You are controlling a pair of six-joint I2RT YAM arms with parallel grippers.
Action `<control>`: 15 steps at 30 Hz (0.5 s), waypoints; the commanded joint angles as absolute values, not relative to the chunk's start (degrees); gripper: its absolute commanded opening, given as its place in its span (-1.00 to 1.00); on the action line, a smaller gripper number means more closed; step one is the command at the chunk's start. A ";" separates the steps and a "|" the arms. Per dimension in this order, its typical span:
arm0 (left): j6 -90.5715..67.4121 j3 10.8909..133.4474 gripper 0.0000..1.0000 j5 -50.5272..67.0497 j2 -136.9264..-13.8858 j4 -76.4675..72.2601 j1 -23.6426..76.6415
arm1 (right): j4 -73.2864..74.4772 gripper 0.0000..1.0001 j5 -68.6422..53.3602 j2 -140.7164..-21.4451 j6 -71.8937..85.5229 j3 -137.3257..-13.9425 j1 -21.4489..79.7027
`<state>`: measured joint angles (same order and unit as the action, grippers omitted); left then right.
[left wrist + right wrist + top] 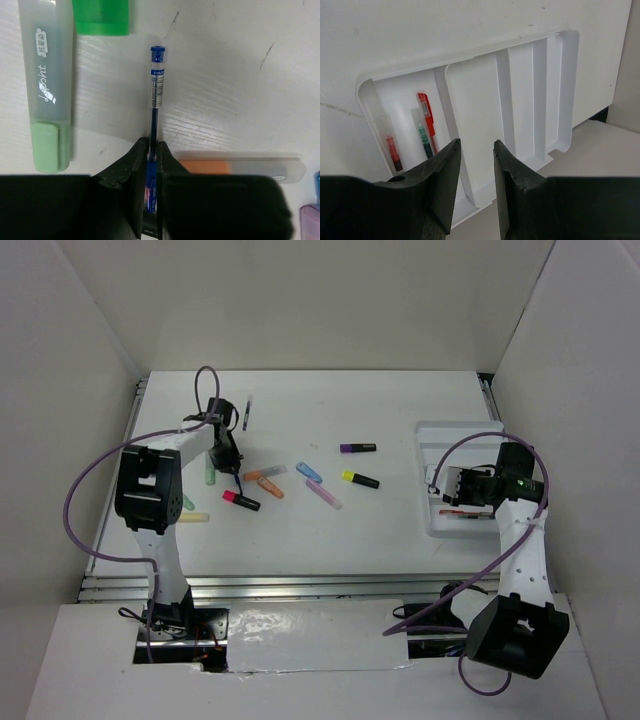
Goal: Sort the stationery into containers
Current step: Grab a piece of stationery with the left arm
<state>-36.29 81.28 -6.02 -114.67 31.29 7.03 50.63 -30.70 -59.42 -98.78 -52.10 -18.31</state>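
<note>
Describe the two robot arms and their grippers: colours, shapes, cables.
The left arm and right arm have white links and boxy black joint housings, each trailed by a looping purple cable. The left gripper and right gripper have two matte black wedge-shaped fingers.

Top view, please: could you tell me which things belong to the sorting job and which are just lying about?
Job: blue pen in the left hand; highlighters and pastel markers on the table; white tray; red pen inside it.
Not job: purple cables; glossy sheet at the near edge.
</note>
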 commanded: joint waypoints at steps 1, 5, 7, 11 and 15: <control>-36.39 83.84 -0.66 -3.78 -113.12 31.81 6.59 | 51.33 -0.20 -31.99 -57.57 -97.56 -53.53 -16.97; -35.25 88.49 -0.87 -1.94 -109.53 33.75 6.59 | 51.77 -0.21 -33.83 -56.52 -96.33 -54.57 -16.26; -34.11 89.47 -1.00 -0.53 -107.41 33.66 6.77 | 51.94 -0.21 -35.24 -56.08 -95.89 -55.54 -16.09; -31.55 86.41 -1.00 22.79 -101.09 25.26 6.50 | 51.42 -0.04 -40.59 -53.45 -94.40 -56.43 -15.03; -32.87 83.41 -1.00 47.52 -99.67 21.63 10.10 | 46.24 0.50 -45.78 -48.35 -90.36 -53.97 -9.86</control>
<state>-33.32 85.65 24.67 -101.41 26.24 7.22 49.65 -39.09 -52.45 -94.02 -53.34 -13.15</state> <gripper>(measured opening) 0.201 0.736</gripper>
